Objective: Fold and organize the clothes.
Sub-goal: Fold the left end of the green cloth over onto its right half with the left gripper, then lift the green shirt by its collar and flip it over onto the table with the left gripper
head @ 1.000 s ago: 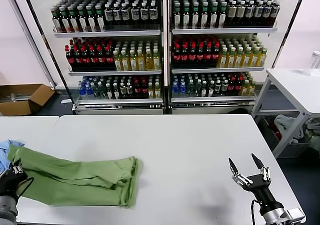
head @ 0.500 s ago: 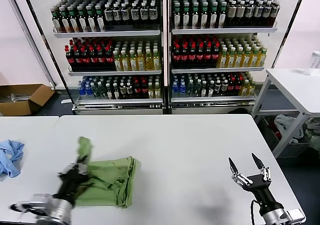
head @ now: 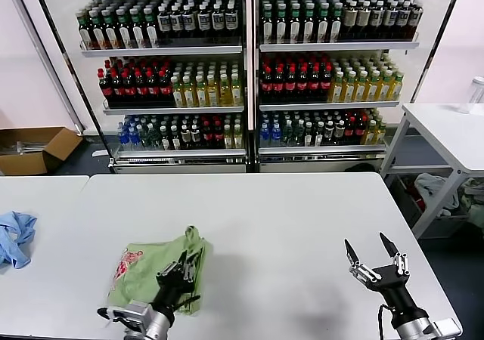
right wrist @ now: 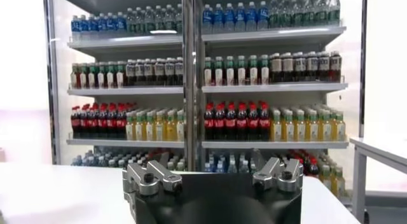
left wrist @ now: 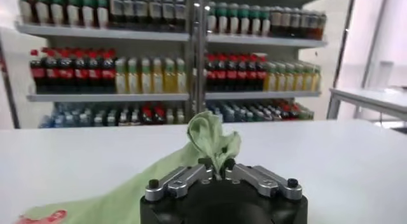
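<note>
— Carrying everything: a white table (head: 287,227), plain-topped, with a seam near the robot's left where a second white slab (head: 38,204) butts against it.

— And lying on it?

— Toward the near edge, left of the middle: a light green polo shirt (head: 144,268), folded over into a rough rectangle, a red-and-white print facing up on its left part. One corner raised off the surface at the shirt's right side, the rest flat on the top.

— Anything else?

— Far out on the left slab, at its edge: a crumpled light blue cloth (head: 15,236), well apart from the green shirt.
</note>
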Tool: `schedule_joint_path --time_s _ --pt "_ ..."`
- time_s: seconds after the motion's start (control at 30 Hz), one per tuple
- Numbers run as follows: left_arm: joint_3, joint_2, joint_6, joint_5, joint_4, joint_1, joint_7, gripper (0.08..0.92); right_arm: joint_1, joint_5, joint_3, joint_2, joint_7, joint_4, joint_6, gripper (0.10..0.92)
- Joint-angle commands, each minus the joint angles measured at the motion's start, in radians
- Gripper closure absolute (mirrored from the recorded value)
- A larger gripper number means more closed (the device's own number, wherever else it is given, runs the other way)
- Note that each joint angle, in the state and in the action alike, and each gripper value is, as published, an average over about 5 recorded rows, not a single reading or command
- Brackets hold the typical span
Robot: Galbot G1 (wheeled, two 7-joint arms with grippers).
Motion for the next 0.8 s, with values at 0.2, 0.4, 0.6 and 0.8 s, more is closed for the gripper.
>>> schedule_joint_path --time_s 0.2,0.4,0.6,0.8 --pt "0.13 0.021 -0.027 0.161 -0.033 -0.043 0.017 0.62 0.013 -0.007 -0.011 0.002 0.0 0.004 -0.004 0.203" --pt "0.021 0.057 -0.003 0.114 -0.165 -0.005 0.009 0.446 0.018 -0.009 -0.014 0.002 0.001 0.007 -0.008 0.203" --pt "-0.293 0.127 0.009 -0.088 -0.093 0.081 0.036 0.274 0.01 -0.007 -0.005 -0.004 0.002 0.007 -0.005 0.203" --pt "-0.431 0.148 0.021 -0.219 0.078 0.112 0.084 0.181 0.005 -0.003 0.002 -0.007 0.003 0.007 -0.004 0.203"
